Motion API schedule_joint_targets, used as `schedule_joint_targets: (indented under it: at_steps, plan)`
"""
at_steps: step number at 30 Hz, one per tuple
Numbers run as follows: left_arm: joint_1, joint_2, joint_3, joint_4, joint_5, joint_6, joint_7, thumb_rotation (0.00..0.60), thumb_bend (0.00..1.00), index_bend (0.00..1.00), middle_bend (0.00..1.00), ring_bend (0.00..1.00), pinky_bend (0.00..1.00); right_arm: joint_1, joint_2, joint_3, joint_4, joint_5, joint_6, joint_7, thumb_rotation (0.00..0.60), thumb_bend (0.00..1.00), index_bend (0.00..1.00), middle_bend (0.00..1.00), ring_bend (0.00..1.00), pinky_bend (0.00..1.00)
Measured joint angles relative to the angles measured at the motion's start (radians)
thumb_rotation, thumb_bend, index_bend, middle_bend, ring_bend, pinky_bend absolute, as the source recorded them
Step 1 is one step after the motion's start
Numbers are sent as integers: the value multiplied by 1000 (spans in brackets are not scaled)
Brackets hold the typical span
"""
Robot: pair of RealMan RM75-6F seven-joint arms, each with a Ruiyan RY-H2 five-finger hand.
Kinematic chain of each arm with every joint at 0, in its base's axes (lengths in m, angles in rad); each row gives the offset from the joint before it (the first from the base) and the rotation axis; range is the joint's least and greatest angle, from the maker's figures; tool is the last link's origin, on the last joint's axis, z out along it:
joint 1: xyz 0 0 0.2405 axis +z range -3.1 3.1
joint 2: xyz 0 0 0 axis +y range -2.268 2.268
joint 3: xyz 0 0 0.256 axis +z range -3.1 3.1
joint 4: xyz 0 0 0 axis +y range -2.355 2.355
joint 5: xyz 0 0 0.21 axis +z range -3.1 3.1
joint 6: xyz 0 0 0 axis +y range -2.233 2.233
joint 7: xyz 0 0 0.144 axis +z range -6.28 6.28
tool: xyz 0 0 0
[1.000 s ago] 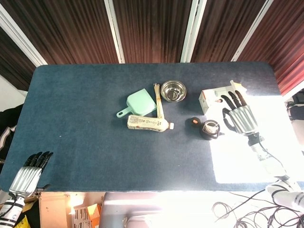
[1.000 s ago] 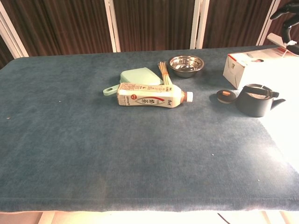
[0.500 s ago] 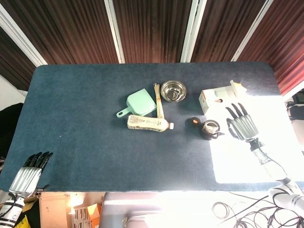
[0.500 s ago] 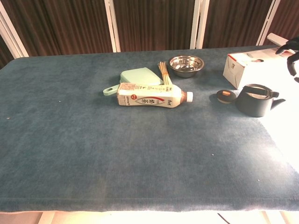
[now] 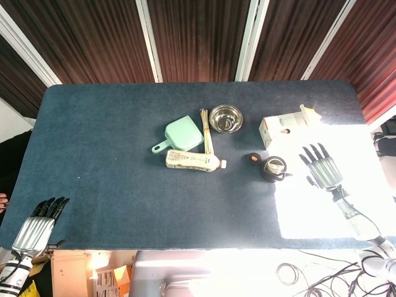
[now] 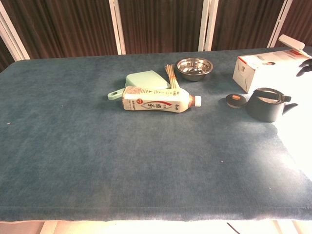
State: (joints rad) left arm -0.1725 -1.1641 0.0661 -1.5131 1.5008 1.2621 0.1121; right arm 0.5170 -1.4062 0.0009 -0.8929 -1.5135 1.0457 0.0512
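My right hand [image 5: 322, 168] hovers open, fingers spread, over the sunlit right part of the table, just right of a black kettle [image 5: 273, 167]. It holds nothing. In the chest view only its dark fingertips [image 6: 306, 66] show at the right edge, beside a white box [image 6: 265, 68]. My left hand [image 5: 37, 226] lies at the near left corner of the table, fingers stretched out, empty and far from every object.
A milk-tea bottle [image 5: 193, 161] lies on its side mid-table. Behind it are a mint scoop [image 5: 181, 135], a bundle of wooden sticks [image 5: 206, 131] and a steel bowl [image 5: 226, 118]. A small black lid [image 5: 253, 159] sits left of the kettle. Blue cloth [image 5: 105, 142] covers the table.
My right hand has drawn back from above the white box toward the near right, now clear of box and kettle. The left hand and the objects have not moved.
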Motion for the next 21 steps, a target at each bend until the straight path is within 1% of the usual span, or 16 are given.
schedule_joint_targets:
  at_steps: [5,7,8,11,13,16,18,21]
  plan:
    - [4,1,1,1,1,7,-5,600,42,0,77,31,102,10,19,-4,-43,-6,-17,-27,600,320,169,36,0,0]
    - [8,3,1,1,1,13,-7,600,42,0,77,32,102,10,26,-11,-49,-7,-30,-48,600,270,139,23,0,0]
    - [11,4,2,1,2,19,-9,600,42,0,77,32,102,9,28,-13,-51,-6,-34,-61,600,222,120,15,0,0]
    - [18,5,3,5,5,30,-18,600,42,0,77,32,102,-4,34,-21,-56,7,-47,-118,600,148,91,7,0,0]
    - [18,5,4,8,6,30,-22,600,42,0,77,32,102,-22,38,-24,-59,23,-53,-141,600,125,75,3,0,0]
    - [17,2,5,9,8,25,-23,600,42,0,77,31,102,-33,39,-25,-56,31,-53,-141,600,96,53,0,0,0]
    - [16,1,5,6,10,25,-20,600,42,0,77,32,102,-32,40,-23,-58,28,-47,-134,600,88,55,0,0,0]
    - [17,1,5,4,12,30,-15,600,42,0,78,32,102,-28,43,-20,-71,15,-33,-110,600,86,102,0,0,0]
